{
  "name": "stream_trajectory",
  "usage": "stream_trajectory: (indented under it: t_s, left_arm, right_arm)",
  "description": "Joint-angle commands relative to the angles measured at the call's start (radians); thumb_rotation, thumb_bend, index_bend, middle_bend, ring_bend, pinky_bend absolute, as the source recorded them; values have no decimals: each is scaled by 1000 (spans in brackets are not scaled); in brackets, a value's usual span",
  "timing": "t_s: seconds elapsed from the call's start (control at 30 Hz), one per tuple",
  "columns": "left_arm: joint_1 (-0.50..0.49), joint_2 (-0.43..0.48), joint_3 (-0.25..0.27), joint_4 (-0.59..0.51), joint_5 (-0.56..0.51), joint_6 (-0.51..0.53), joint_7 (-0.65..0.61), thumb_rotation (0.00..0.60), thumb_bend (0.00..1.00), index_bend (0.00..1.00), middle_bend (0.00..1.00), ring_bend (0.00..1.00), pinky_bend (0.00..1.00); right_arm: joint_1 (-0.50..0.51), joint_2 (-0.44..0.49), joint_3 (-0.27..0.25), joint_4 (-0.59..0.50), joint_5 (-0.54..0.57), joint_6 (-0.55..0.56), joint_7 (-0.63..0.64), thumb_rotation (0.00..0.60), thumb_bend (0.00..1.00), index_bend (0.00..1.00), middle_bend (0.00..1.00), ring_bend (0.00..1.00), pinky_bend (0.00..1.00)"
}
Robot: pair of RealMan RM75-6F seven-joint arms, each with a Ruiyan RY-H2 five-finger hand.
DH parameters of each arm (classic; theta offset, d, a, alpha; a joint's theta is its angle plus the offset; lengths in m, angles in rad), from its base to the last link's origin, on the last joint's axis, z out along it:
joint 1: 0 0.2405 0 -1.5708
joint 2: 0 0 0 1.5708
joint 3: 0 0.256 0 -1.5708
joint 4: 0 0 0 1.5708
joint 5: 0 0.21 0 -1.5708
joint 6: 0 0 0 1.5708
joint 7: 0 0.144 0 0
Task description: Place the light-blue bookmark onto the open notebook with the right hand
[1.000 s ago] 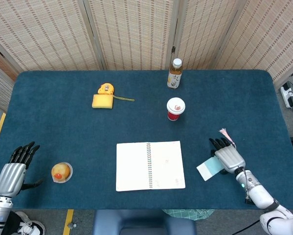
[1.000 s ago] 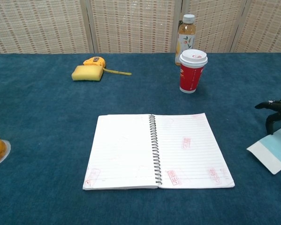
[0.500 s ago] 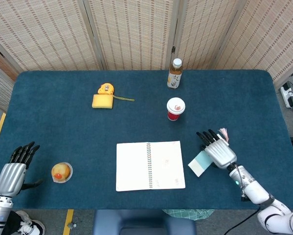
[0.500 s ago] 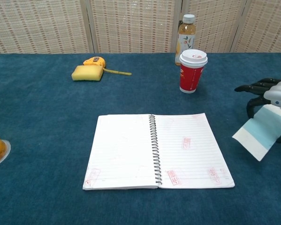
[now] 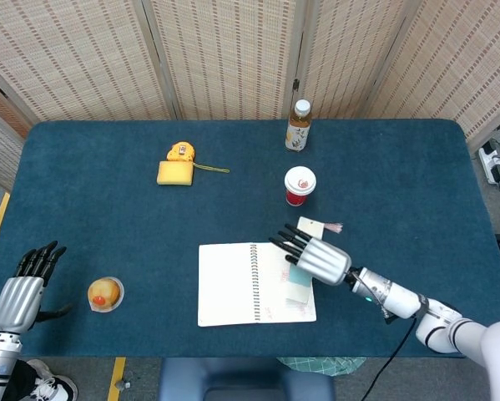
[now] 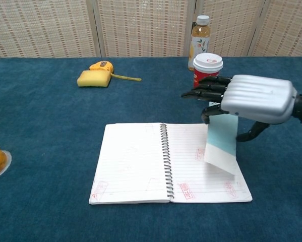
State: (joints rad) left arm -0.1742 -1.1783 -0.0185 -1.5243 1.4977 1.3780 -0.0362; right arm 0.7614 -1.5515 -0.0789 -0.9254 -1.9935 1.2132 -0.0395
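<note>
- Right hand [image 6: 251, 99] hovered over the right page of the open spiral notebook [image 6: 135, 161], palm down, fingers [image 6: 203, 91] stretched toward the left, thumb below.
- It held the light-blue bookmark [image 6: 222, 142], which hung down under the palm; the white lower end was at or just above the right page, contact unclear in the chest view.
- In the head view the right hand [image 5: 315, 256] covered the upper right part of the notebook [image 5: 233, 284]; the bookmark [image 5: 300, 284] showed below the palm over the right page, and a white end with a pink tassel [image 5: 333, 225] stuck out on the far side of the hand.
- Notebook lay flat near the table's near edge, lined pages with small red stamps.
- Left hand [image 5: 22, 292] sat at the near left corner of the blue table [image 5: 108, 225], empty, fingers straight and slightly apart, pointing far.
- Orange fruit on a clear dish [image 5: 104, 293] sat just right of the left hand, apart from it.
- Red paper cup with white lid [image 6: 206, 74] stood far of the notebook, just behind the right hand's fingers in the chest view.
- Drink bottle with white cap [image 6: 199, 36] stood beyond the cup at the far edge.
- Yellow sponge [image 6: 93, 79] touched a yellow tape measure [image 6: 102, 66] at far left-centre, its tape [image 6: 125, 77] pulled out to the right.
</note>
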Motion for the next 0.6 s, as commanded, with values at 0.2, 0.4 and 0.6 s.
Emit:
stream_trajectory:
  t_s: [0.2,0.4,0.6]
  left_arm:
    - [-3,-3,-3,6,-8,-8,-1,600,167,58,0,0,0]
    - [-5,-4,-4,10,-14,-15,-1,600,167,58,0,0,0]
    - [-6,-6,-4,10,-14,-14,3,600,167,57,0,0,0]
  right_arm:
    - [85,-99,-52,111,-78,68,75,600,185,448,0,0,0]
    - [95,-112,-73,133,-80,85,77,600,183,447,0,0,0]
    - [107,-123,-87,149,-72,87,93,600,184,447,0,0,0]
